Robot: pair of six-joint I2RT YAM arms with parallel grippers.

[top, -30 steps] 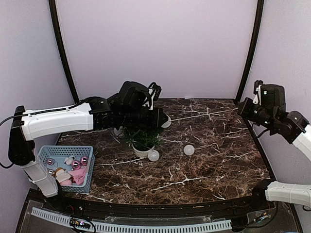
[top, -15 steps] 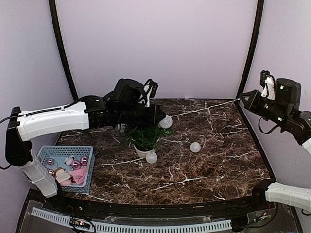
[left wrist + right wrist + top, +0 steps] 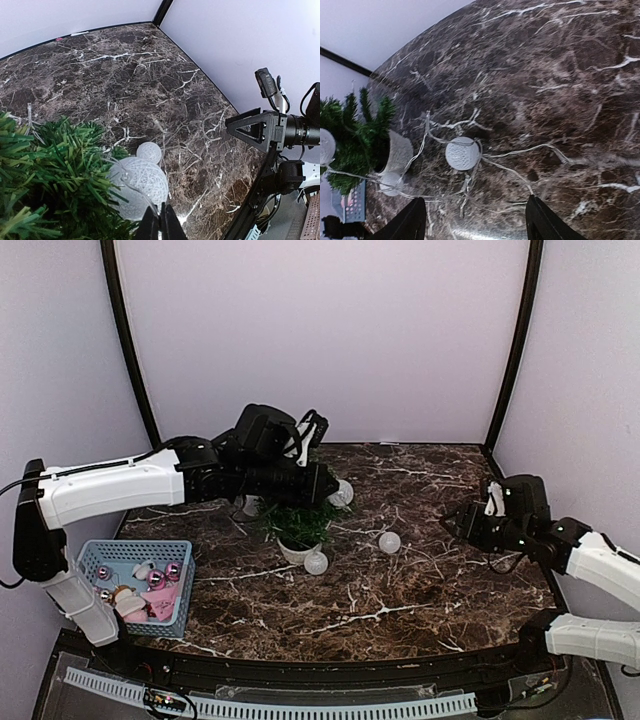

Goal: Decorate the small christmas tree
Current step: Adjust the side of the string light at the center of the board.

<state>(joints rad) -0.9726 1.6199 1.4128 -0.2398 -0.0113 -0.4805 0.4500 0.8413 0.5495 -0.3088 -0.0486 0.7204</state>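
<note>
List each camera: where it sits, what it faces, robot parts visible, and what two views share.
Top external: above, behind the bases, looking down on the marble table; left arm, right arm show.
Left wrist: above the small christmas tree, facing rightward; shut left gripper, right gripper beyond.
Right wrist: low, facing left at the tree; open fingers.
Both wrist views share the loose white woven ball.

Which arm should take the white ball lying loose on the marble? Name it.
Right. The right pincer, open, faces that ball, nothing between; the left pincer is shut by another ball at the small christmas tree.
</note>
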